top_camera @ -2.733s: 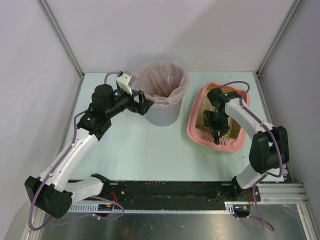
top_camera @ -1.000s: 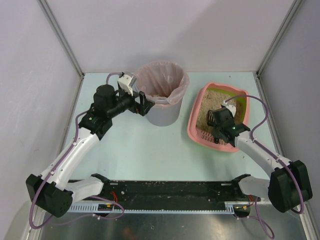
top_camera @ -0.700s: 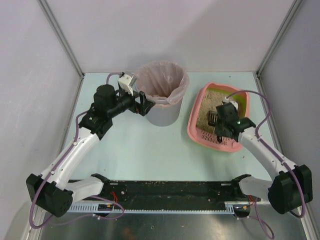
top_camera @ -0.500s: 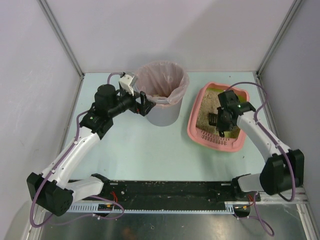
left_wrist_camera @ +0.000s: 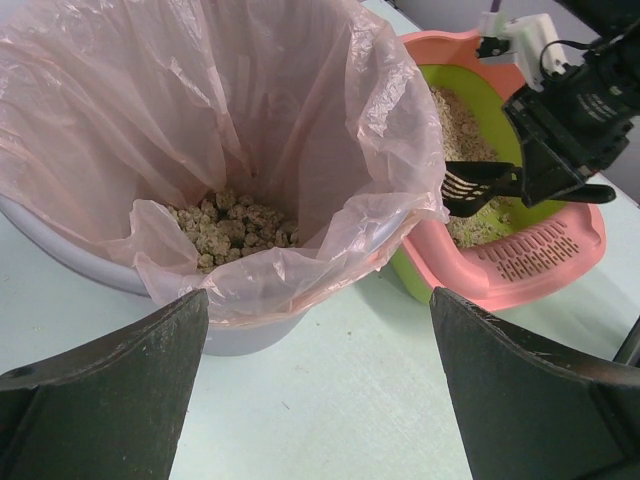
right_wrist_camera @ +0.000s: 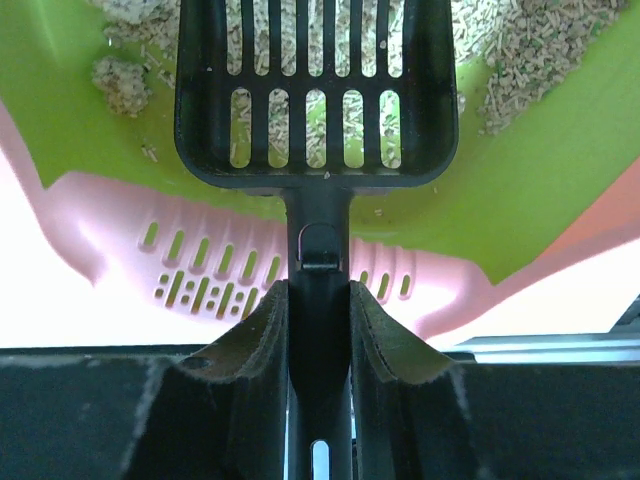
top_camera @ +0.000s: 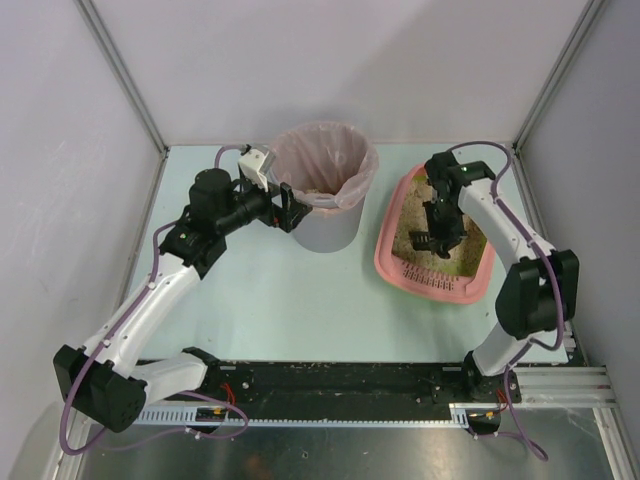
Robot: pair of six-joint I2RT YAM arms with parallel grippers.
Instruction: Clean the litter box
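Fingers (right_wrist_camera: 255,385) of the right gripper (right_wrist_camera: 318,292) press from both sides against the black handle of a slotted scoop (right_wrist_camera: 316,90), holding it firmly. In the right wrist view the scoop's head hangs over the litter box (right_wrist_camera: 110,240), a pink tray with a bright green inner rim. Its pink ledge, pierced with rows of short slots, runs just under the handle. Sandy beige granules (right_wrist_camera: 540,40) lie on the green slope and show through the scoop's slots. Whether the scoop touches them cannot be told.

In the left wrist view the left gripper (left_wrist_camera: 318,300) has its two dark fingers (left_wrist_camera: 120,400) spread wide with nothing between them. Ahead of them stands a grey round bin (left_wrist_camera: 240,335) lined with a thin pinkish bag (left_wrist_camera: 230,120), and clumped litter sits at its bottom. The litter box appears behind the bin to the right, slotted ledge on the near side. The scoop is held above its granules.

From the top external view the litter box rests on the pale green table (top_camera: 270,290), at the far right and just beside the bin. Its slotted ledge faces the arms' bases and the beige fill covers most of its floor. The right arm reaches over it from the right side. The left gripper sits just beside the bin's left wall, near the rim; contact cannot be judged.
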